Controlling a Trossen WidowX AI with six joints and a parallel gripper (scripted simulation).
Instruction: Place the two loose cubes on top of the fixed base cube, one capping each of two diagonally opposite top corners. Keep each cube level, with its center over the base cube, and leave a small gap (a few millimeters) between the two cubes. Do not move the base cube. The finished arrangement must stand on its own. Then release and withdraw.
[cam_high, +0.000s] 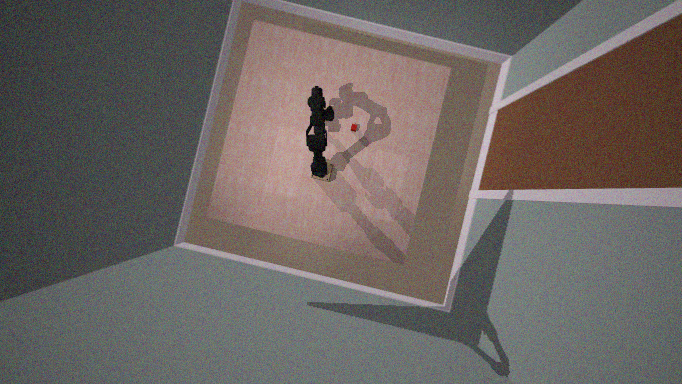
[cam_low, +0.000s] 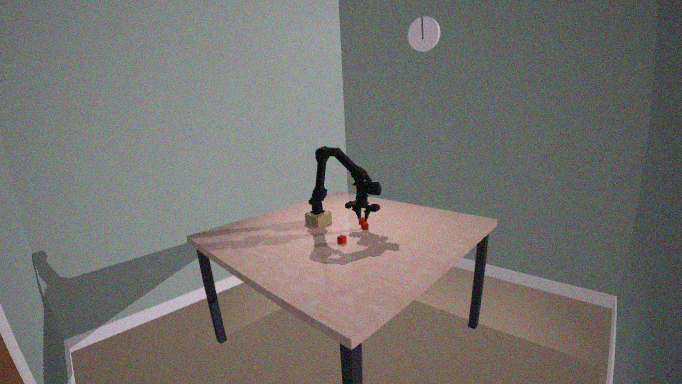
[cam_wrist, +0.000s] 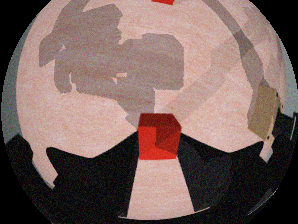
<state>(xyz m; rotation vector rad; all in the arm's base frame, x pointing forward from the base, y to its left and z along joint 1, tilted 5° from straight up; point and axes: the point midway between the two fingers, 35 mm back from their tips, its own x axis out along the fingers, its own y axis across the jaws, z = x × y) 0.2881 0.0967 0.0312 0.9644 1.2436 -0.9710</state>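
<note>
A black robot arm (cam_high: 317, 142) (cam_low: 345, 161) bends over a bench (cam_high: 280, 75) (cam_low: 425, 250) (cam_wrist: 90, 120), its gripper (cam_low: 363, 219) (cam_wrist: 157, 136) clenched on a red cube (cam_low: 361, 220) (cam_wrist: 148, 144) close above a second red cube (cam_low: 365, 226), which appears to be the fixed base. A third red cube (cam_high: 354, 127) (cam_low: 341, 239) (cam_wrist: 163, 1) sits on the bench, apart from the pair. By this reading, one loose cube has been picked up and neither yet caps a corner. Left to do: seat and release the first, then fetch the other, set it on the diagonally opposite corner with a slim gap, and withdraw.

From across the room, it is impossible to tell whether the upper cube touches the lower one, or over which corner it hangs. The lower cube cannot be made out from the wrist, where the third is cut by the frame's edge; from overhead, the arm conceals the pair.
</note>
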